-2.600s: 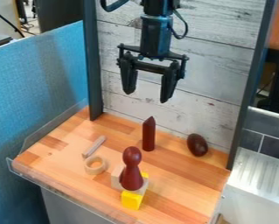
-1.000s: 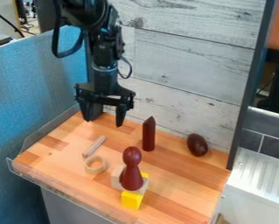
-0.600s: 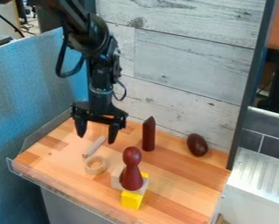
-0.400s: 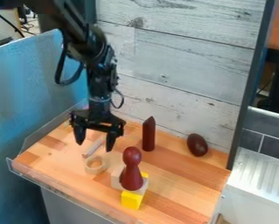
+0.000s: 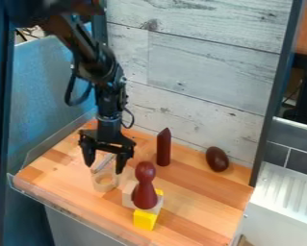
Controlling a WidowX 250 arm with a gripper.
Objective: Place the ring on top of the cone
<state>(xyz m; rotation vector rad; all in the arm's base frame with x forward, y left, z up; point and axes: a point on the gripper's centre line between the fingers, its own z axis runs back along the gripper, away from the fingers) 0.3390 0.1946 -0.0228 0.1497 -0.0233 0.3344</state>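
Gripper (image 5: 105,169) moved dn.; jaws apart, w/o grip; ring (image 5: 105,187) flat, hole axis vert.

A brown egg (image 5: 216,159) and yellow block (image 5: 145,219) sit well apart.

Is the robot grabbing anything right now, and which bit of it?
Nothing is held. The gripper has its jaws spread wide apart, and the ring lies on the wooden table with neither jaw squeezing it.
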